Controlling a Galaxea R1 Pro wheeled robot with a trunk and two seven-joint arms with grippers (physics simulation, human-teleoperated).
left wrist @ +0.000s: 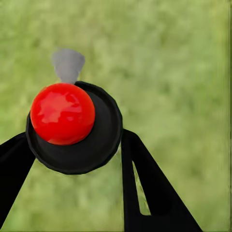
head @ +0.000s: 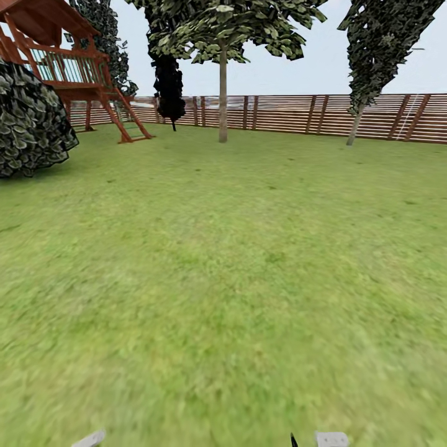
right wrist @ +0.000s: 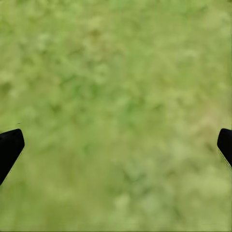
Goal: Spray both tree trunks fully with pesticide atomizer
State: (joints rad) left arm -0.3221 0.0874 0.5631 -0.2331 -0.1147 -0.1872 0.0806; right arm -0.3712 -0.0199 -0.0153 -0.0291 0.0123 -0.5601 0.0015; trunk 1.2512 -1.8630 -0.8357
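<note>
Below, my view of the garden, part by part.
Lawn [head: 223,279]: wide green grass fills the ground ahead of me, up to the fence.
Fence [head: 323,115]: brown horizontal slats run along the far edge of the lawn.
Play tower [head: 68,62]: a red-brown wooden frame with a ladder, far off on my left.
Bush [head: 31,124]: a dark, broad-leaved mass just in front of the play tower.
Slim trees [head: 223,93]: thin pale trunks stand near the fence, one at the middle, one further right.
My left gripper [left wrist: 77,145]: my fingers [left wrist: 154,188] close from both sides on the pesticide atomizer [left wrist: 72,128].
Pesticide atomizer: seen from above in my left wrist view, a dark round body with a red cap and a light grey nozzle, over grass.
My right gripper [right wrist: 116,145]: my fingertips [right wrist: 9,147] stand wide apart, with only blurred grass between them.
</note>
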